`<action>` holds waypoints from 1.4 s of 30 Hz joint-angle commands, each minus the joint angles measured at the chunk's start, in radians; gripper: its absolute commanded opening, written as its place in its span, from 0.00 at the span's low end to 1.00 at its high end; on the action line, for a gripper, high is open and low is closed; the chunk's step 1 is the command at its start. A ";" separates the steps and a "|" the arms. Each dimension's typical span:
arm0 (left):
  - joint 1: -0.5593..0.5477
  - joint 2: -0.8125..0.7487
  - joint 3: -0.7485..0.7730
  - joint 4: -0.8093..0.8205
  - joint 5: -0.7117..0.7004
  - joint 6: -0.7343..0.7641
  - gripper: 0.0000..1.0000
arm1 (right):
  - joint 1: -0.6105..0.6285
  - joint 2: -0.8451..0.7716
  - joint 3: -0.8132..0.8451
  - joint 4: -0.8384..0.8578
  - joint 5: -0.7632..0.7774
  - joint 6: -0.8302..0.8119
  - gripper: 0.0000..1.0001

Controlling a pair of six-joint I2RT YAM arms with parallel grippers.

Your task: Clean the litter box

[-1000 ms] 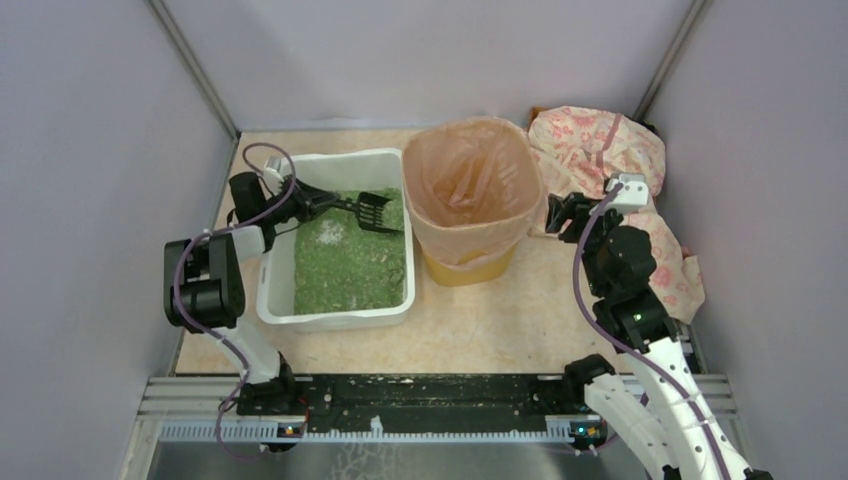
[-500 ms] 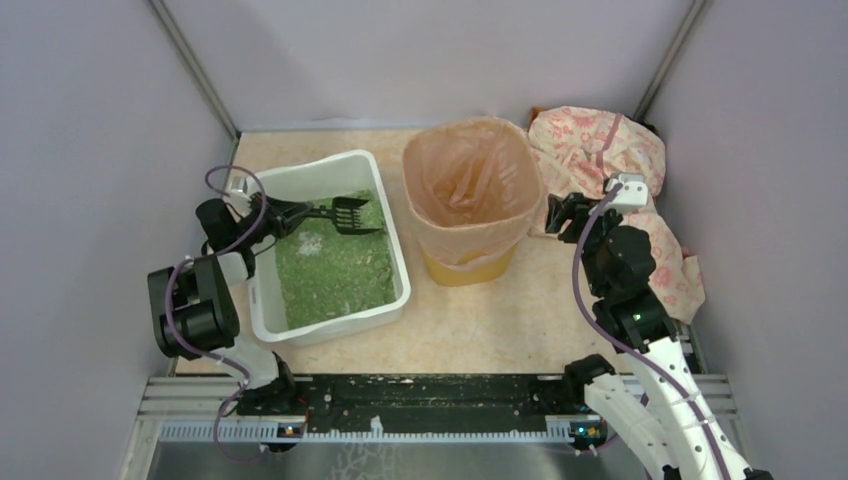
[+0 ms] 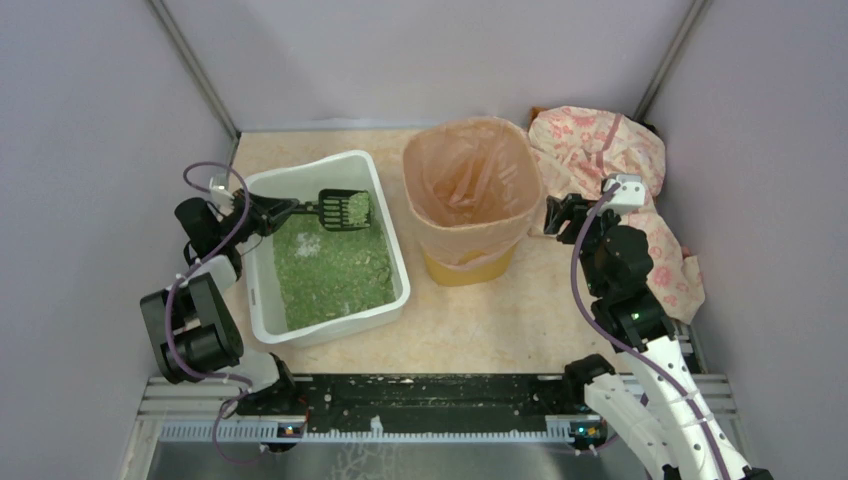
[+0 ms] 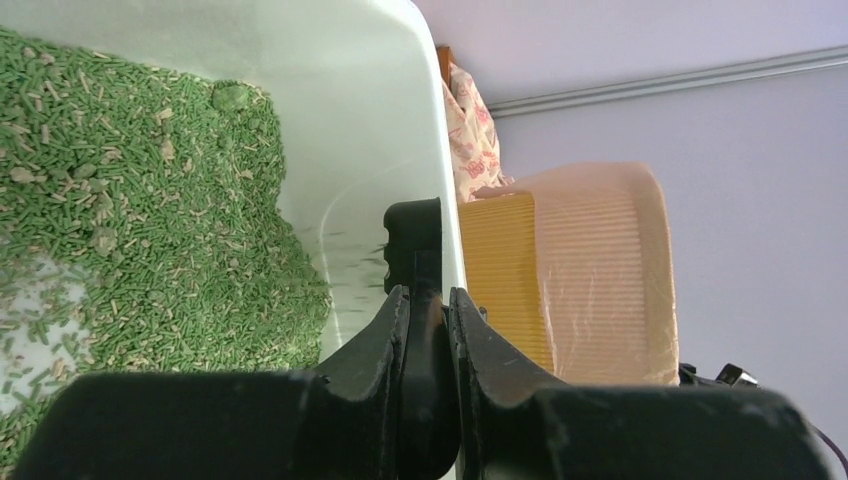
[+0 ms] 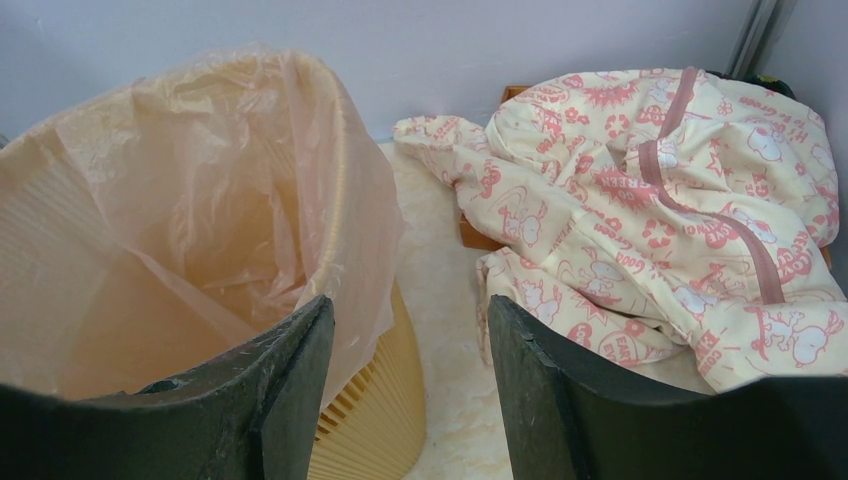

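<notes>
The white litter box point(image 3: 398, 262) holds green pellet litter point(image 3: 330, 270) and sits skewed at the table's left. A black slotted scoop point(image 3: 345, 209) carries a load of green litter above the box's far end. My left gripper point(image 3: 272, 212) is shut on the scoop's handle point(image 4: 427, 340), at the box's left rim. From the left wrist, the litter point(image 4: 140, 230) and box wall point(image 4: 370, 110) lie below. The yellow bin point(image 3: 470, 195) with a peach liner stands right of the box. My right gripper point(image 3: 557, 213) hangs open beside the bin point(image 5: 160, 240), holding nothing.
A cream cloth with pink print point(image 3: 610, 150) is heaped at the back right, over a wooden item point(image 5: 480, 235). Grey walls close in left, right and back. The black rail point(image 3: 420, 400) runs along the near edge.
My left arm drew back to the left and lifted the scoop, now loaded with litter. The litter box was dragged left and twisted. The right arm stayed still.
</notes>
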 commanded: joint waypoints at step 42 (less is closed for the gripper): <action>0.236 -0.275 -0.175 -0.125 0.071 0.062 0.00 | -0.004 -0.006 -0.034 0.032 -0.011 -0.004 0.58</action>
